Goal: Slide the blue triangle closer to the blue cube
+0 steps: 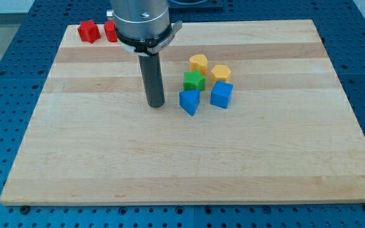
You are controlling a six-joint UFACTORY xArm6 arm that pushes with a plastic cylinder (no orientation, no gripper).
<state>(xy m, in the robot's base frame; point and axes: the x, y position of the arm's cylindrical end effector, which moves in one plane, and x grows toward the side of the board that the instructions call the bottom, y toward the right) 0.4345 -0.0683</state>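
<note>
The blue triangle (189, 101) lies near the middle of the wooden board (170, 164). The blue cube (222, 95) sits just to its right, a small gap between them. My tip (156, 104) rests on the board a short way to the left of the blue triangle, not touching it. The dark rod rises from the tip to the arm's grey body at the view's top.
A green star-shaped block (194, 80) sits just above the blue triangle. Two yellow blocks (198, 63) (220, 73) lie above the blue cube. Two red blocks (89, 31) (110, 31) sit at the board's top left, one partly behind the arm.
</note>
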